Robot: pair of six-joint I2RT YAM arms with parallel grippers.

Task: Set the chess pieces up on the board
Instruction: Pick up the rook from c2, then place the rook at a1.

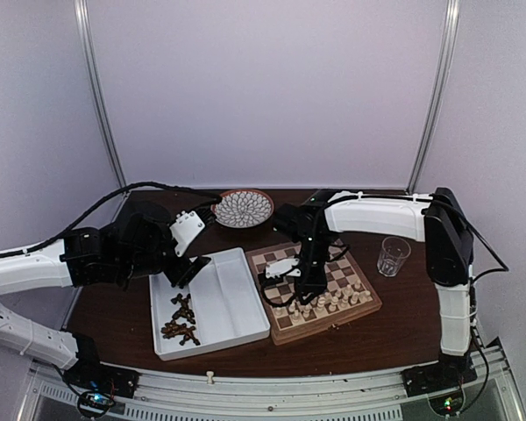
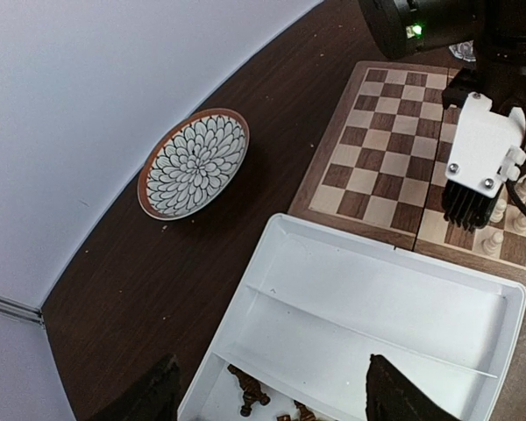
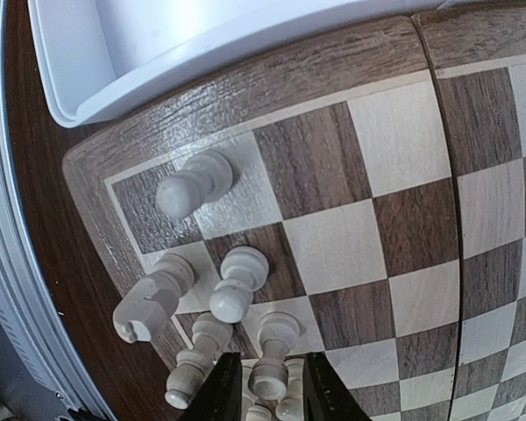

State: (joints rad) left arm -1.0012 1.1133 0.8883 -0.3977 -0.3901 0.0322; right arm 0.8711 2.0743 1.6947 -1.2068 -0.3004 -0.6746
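The board [image 1: 359, 263] lies right of centre, with cream-white chess pieces [image 1: 324, 305] in rows along its near edge. My right gripper [image 1: 309, 289] points down over those rows. In the right wrist view its jaws [image 3: 272, 395] stand open on either side of a white pawn [image 3: 270, 381] that stands on the board [image 3: 333, 237], with a gap on each side. Other white pieces [image 3: 232, 285] stand close by. Dark brown chess pieces [image 1: 181, 320] lie in the white tray [image 1: 232, 289]. My left gripper [image 2: 276, 399] hangs open and empty over the tray, above those dark pieces [image 2: 250, 395].
A round patterned plate [image 1: 243, 209] sits behind the tray. A clear glass [image 1: 393, 256] stands right of the board. The tray's right compartment [image 2: 377, 298] holds nothing. The right arm's gripper body [image 2: 478, 149] hangs over the board's near squares.
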